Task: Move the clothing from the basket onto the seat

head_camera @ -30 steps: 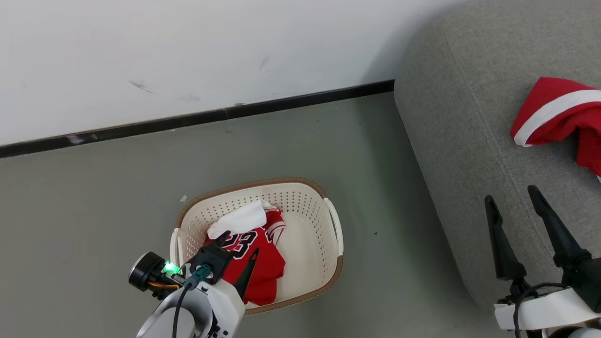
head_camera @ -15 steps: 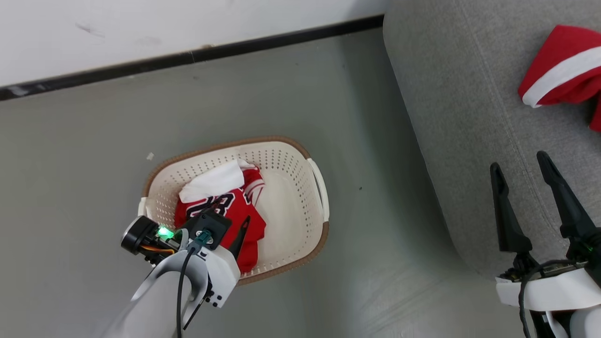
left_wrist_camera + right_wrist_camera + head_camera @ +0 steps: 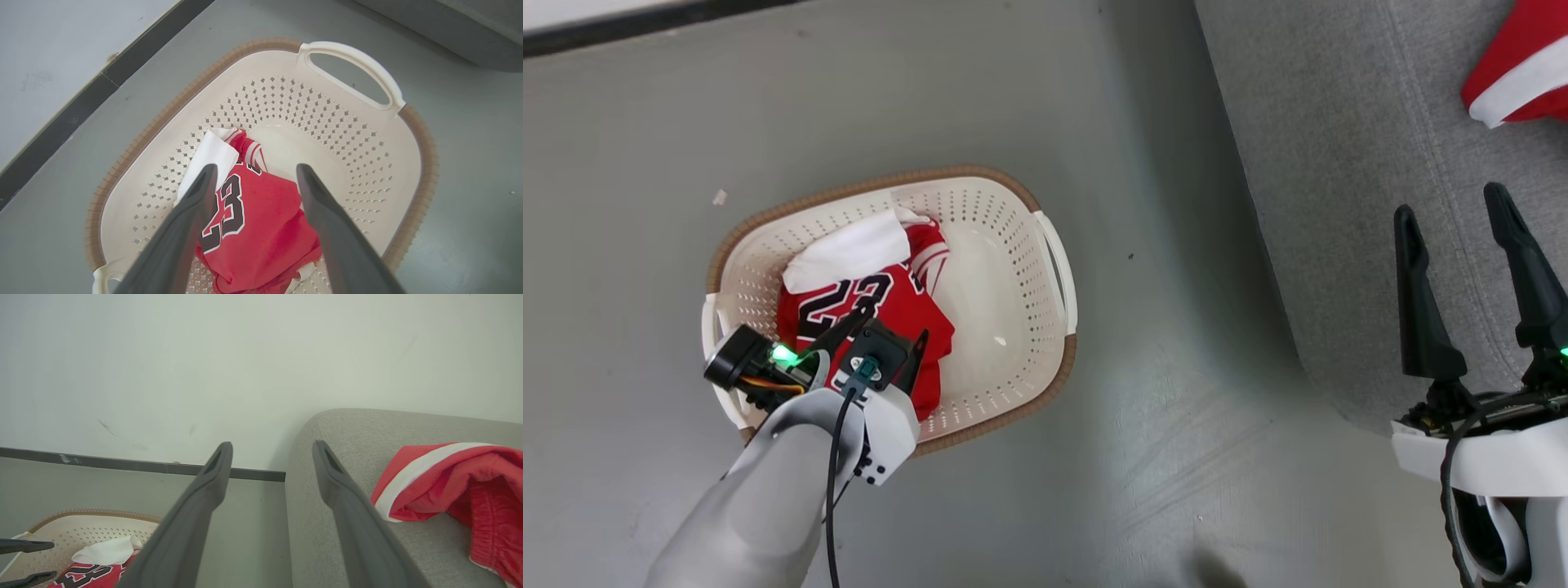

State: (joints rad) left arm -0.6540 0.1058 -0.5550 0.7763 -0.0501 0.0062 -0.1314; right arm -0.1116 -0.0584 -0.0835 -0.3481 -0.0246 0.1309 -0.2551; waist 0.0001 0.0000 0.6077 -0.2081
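The cream basket (image 3: 1011, 269) stands on the floor and holds the red number 23 jersey (image 3: 882, 298), with a white fold (image 3: 849, 249) at its far end. My left gripper (image 3: 892, 322) hangs open just above the jersey, its fingers straddling the cloth. In the left wrist view the open left gripper (image 3: 256, 167) frames the jersey (image 3: 261, 220) inside the basket (image 3: 327, 110). My right gripper (image 3: 1449, 204) stands open and empty over the grey seat (image 3: 1339, 163). A second red garment (image 3: 1515, 69) with a white stripe lies on the seat (image 3: 347, 457), also red garment (image 3: 457, 486).
Grey floor surrounds the basket, with a gap between it and the seat's rounded edge. A white wall (image 3: 204, 355) with a black skirting strip (image 3: 645, 20) runs behind. A small white scrap (image 3: 720, 197) lies on the floor left of the basket.
The head camera has tilted down, so the whole picture slid up. My left gripper has sunk a little toward the jersey, still open. The right gripper stays open over the seat.
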